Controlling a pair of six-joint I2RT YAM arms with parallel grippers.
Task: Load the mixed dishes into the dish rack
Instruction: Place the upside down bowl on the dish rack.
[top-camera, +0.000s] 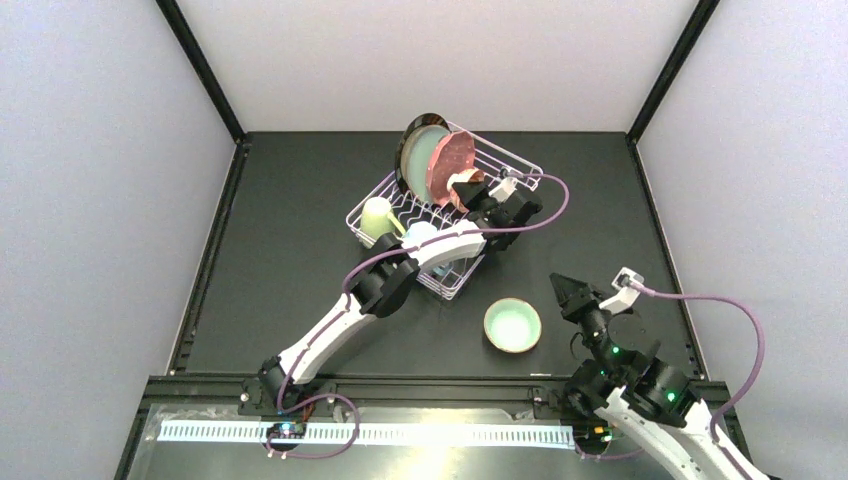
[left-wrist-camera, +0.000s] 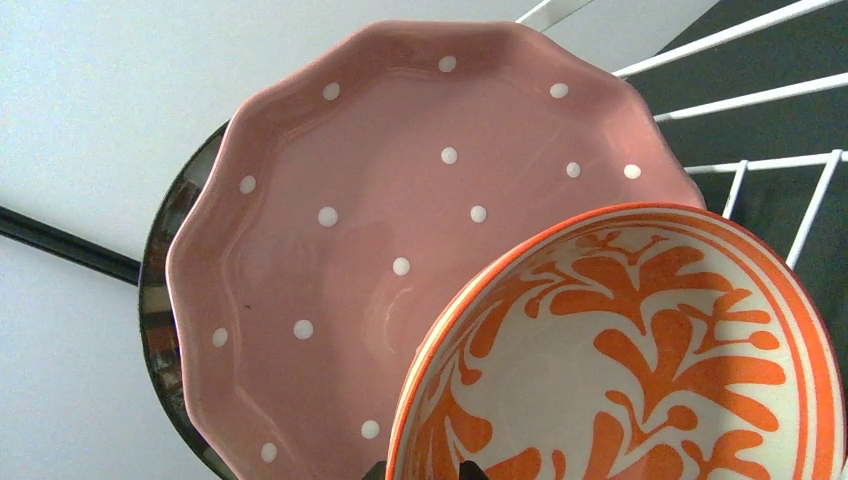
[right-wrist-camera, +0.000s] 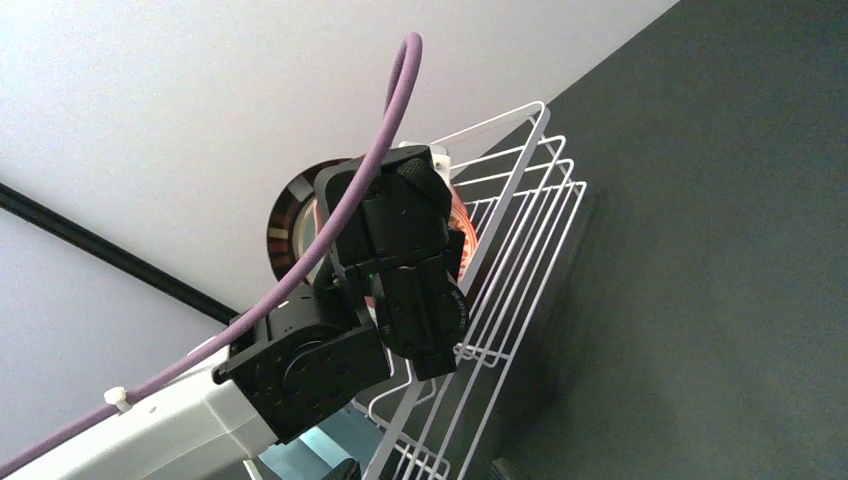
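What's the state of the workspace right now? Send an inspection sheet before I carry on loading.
Surface: dark table, no spills seen.
Job's things: dish rack holds striped-rim plate, teal plate and pink dotted plate on edge, red-orange bowl in front of the pink one, light yellow-green mug, and blue mug partly under the left arm; mint bowl on the table, not loaded.
Clutter: nothing seen.
Grippers: left gripper at the red-orange bowl, jaws unclear; right gripper open, empty, near the mint bowl.
Cables: left purple cable loops out right of the rack; right purple cable arcs beside its arm.
Surroundings: pale walls, black frame posts.
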